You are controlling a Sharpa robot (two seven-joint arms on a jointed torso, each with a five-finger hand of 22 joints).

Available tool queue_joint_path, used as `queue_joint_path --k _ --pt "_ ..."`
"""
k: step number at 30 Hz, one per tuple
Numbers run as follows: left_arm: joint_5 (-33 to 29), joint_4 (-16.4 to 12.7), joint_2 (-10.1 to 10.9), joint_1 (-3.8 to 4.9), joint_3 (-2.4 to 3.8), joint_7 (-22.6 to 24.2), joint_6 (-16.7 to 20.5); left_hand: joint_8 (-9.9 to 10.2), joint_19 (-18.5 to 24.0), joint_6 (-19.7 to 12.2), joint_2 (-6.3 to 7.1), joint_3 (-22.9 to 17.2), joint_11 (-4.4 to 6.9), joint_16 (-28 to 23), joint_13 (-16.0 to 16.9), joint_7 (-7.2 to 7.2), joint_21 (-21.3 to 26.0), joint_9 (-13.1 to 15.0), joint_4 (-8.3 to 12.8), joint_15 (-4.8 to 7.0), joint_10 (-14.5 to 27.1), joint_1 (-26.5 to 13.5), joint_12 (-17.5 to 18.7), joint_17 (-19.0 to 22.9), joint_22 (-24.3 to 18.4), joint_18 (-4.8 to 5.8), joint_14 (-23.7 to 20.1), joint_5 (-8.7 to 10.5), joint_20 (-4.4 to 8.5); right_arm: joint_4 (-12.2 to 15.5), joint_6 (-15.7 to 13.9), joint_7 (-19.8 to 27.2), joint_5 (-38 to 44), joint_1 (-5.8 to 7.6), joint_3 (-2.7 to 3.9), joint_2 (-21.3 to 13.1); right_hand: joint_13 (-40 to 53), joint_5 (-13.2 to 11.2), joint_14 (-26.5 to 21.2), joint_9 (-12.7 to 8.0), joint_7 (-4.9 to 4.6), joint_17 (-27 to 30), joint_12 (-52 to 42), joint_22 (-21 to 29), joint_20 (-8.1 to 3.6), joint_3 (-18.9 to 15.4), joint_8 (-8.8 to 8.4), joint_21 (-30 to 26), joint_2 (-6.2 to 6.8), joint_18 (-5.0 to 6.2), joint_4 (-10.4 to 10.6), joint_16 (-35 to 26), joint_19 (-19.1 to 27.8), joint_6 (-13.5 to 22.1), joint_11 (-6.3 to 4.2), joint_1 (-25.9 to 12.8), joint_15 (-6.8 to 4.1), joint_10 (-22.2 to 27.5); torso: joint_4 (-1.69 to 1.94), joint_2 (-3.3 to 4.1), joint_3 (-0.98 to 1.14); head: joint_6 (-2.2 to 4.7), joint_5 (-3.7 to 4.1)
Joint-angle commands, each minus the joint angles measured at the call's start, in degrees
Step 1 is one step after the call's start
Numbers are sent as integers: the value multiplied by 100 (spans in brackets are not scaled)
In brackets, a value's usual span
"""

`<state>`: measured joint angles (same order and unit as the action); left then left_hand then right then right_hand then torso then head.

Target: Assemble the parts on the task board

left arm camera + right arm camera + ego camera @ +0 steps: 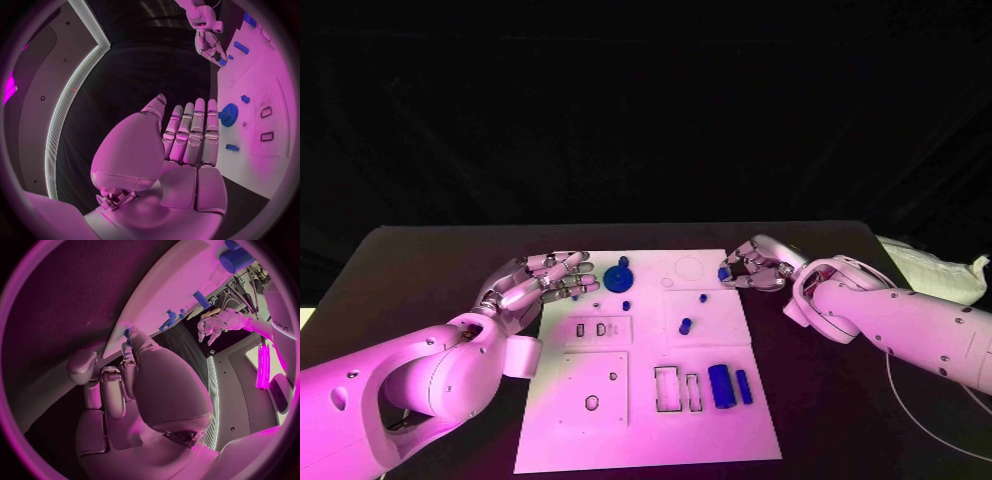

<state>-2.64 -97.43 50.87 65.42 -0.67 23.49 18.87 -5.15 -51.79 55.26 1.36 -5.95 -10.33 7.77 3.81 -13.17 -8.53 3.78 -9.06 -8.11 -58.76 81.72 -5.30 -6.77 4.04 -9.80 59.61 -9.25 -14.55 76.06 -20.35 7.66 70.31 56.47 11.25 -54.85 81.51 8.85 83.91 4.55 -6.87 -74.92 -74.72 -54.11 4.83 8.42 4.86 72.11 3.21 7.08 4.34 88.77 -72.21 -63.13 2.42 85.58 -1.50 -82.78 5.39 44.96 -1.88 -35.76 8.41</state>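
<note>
- The left hand [535, 283] hangs at the far-left edge of the white board [646, 420], its fingers [195, 131] straight, slightly apart and holding nothing.
- Just beyond those fingertips a round blue gear [619, 277] stands on the board; the left wrist view shows a thin gap between it and the fingertips.
- A small blue peg [232, 147] lies on the board beside the same fingers.
- The right hand [756, 266] sits at the board's far right edge, fingers [129, 356] curled together around a small blue piece [726, 272]. It looks pinched at the fingertips, though the grip itself is partly hidden.
- Between the two hands, a short blue pin [685, 325] and a tiny blue stud [702, 297] rest on the board's middle.
- Nearer the robot, well back from both sets of fingers, a thick blue cylinder [721, 385] and a thinner blue bar [744, 387] lie side by side next to two narrow rectangular slots [679, 389].
- The board lies flat on the black bench [430, 270].
</note>
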Motion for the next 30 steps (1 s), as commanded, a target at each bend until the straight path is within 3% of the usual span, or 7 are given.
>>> queue_joint_path --k 1,12,22,30 --pt "28 -6 -12 0 3 47 -109 29 -40 -28 -32 1 -9 -29 -7 -6 20 -4 39 -18 23 40 30 -6 -10 -71 37 9 -18 -5 127 56 81 -7 2 13 -246 -37 546 7 -4 -1225 38 -7 -42 29 23 12 -62 -29 4 -16 18 -33 -41 -17 -37 -2 -1 -1 0 -6 3" --pt "28 -4 -13 0 3 26 -117 32 -41 -27 -35 0 -9 -35 -7 -9 24 -4 44 -18 22 36 35 -6 -10 -71 37 10 -18 -38 107 10 85 -8 2 38 -255 -71 547 -12 -12 -1227 57 -6 -53 38 -20 12 -27 -30 -4 -16 19 -15 -40 -68 -43 5 1 -3 1 -9 10" --pt "28 -4 -17 0 3 -2 -129 33 -41 -27 -34 1 -10 -36 -7 -9 25 -4 46 -18 23 35 37 -6 -10 -71 37 11 -18 -79 17 -60 85 -8 2 104 -606 -53 553 -92 -140 -1257 579 55 -3 23 -147 -26 134 -27 -13 -2 59 442 64 -231 36 273 3 -4 3 -14 13" --pt "28 0 -24 0 3 -9 -136 35 -41 -29 -32 3 -11 -39 -8 -11 27 -4 47 -19 25 32 39 -6 -11 -71 36 12 -19 -68 30 -75 85 -8 2 125 -636 -53 556 -90 -149 -1271 620 51 7 28 -145 -25 142 -27 -20 5 58 484 73 -237 46 294 0 -5 4 -20 9"
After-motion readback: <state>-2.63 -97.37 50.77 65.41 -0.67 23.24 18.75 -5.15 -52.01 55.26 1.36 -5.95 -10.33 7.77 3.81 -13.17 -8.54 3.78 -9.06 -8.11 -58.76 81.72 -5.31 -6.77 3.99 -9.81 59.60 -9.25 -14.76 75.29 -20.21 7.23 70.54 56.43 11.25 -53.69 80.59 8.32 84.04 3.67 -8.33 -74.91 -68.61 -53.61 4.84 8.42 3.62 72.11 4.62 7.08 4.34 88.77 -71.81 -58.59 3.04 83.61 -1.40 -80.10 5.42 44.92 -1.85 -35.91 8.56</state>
